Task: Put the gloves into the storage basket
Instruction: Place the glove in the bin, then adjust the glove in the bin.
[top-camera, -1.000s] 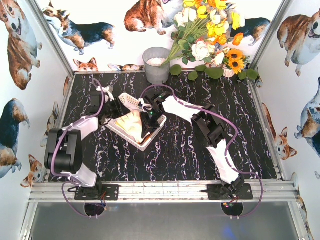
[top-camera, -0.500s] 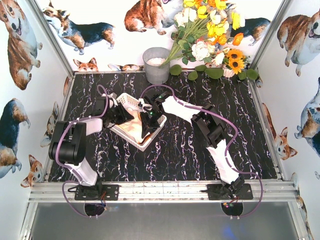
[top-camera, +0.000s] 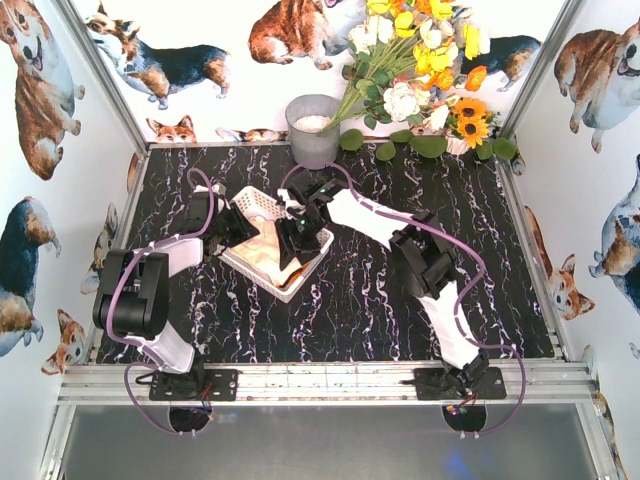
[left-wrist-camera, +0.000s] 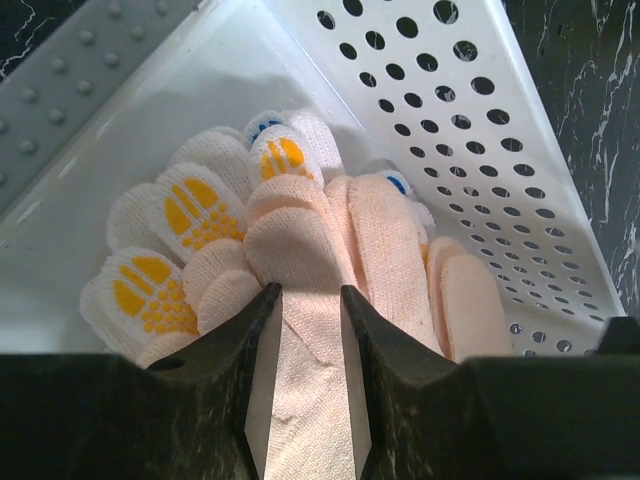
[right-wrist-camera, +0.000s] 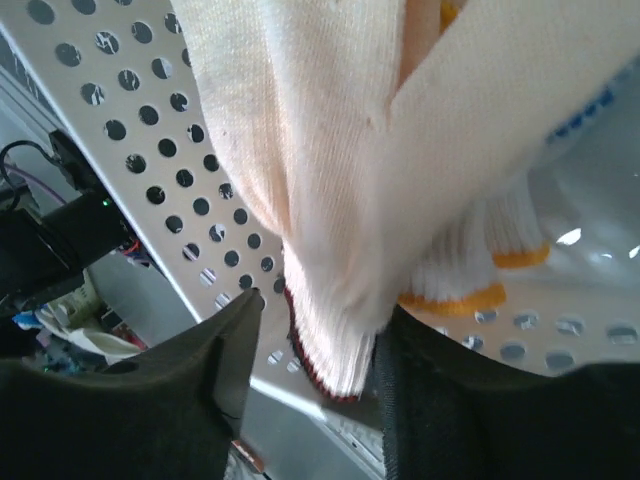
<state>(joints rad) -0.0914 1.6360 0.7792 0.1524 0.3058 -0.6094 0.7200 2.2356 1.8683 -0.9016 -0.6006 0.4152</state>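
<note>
The white storage basket (top-camera: 262, 207) sits left of the table's middle with the gloves (top-camera: 262, 252) piled in it. My left gripper (top-camera: 238, 232) reaches in from the left. In the left wrist view the left gripper (left-wrist-camera: 306, 292) is shut on the peach glove (left-wrist-camera: 385, 250), beside white gloves with yellow dots (left-wrist-camera: 185, 215) and the perforated wall (left-wrist-camera: 470, 150). My right gripper (top-camera: 295, 240) hangs over the basket's right half. In its wrist view the right gripper (right-wrist-camera: 318, 308) stands open; a cream glove's red-hemmed cuff (right-wrist-camera: 330, 200) rests against one finger, above an orange-cuffed glove (right-wrist-camera: 470, 290).
A grey metal bucket (top-camera: 313, 130) stands at the back, with a bunch of artificial flowers (top-camera: 420, 70) to its right. Corgi-print walls close in the black marble table (top-camera: 400, 300) on three sides. Purple cables loop over both arms.
My left gripper has moved right into the basket and closed on the peach glove. My right gripper has opened, letting go of the cream glove. The basket has stayed in place.
</note>
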